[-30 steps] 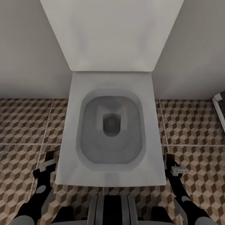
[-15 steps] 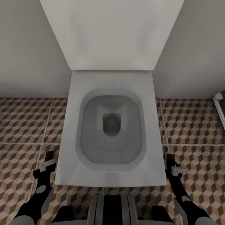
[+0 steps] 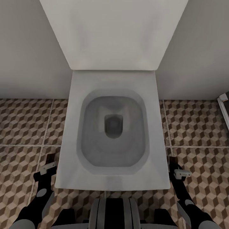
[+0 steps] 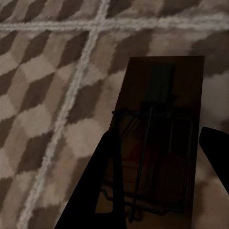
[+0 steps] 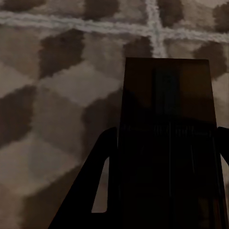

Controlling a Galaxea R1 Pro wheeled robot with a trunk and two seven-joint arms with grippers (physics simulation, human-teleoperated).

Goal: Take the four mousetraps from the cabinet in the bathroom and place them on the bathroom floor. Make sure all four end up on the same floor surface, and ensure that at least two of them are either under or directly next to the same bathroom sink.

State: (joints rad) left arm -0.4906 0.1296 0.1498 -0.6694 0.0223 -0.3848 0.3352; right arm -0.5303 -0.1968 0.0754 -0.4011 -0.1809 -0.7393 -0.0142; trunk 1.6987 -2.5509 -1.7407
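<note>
Two mousetraps are in my grippers; the cabinet and the bathroom sink are out of view. In the left wrist view, a brown wooden mousetrap point(image 4: 162, 133) with a dark wire spring sits between the fingers of my left gripper point(image 4: 160, 176), which is shut on it, above the cube-patterned bathroom floor point(image 4: 43, 95). In the right wrist view, a second mousetrap point(image 5: 167, 119) is held the same way by my right gripper point(image 5: 164, 191). Seen from the head, the left gripper point(image 3: 51, 159) and the right gripper point(image 3: 174, 161) hang low over the bathroom floor point(image 3: 25, 127).
A white toilet point(image 3: 111, 181) with its lid raised stands directly ahead between my arms, against a pale wall point(image 3: 28, 47). A white-framed object point(image 3: 223, 109) shows at the right edge. Open tiled floor lies on either side of the toilet.
The head view has shifted very slightly, so the toilet sits a touch nearer. Both arms and their mousetraps keep the same pose.
</note>
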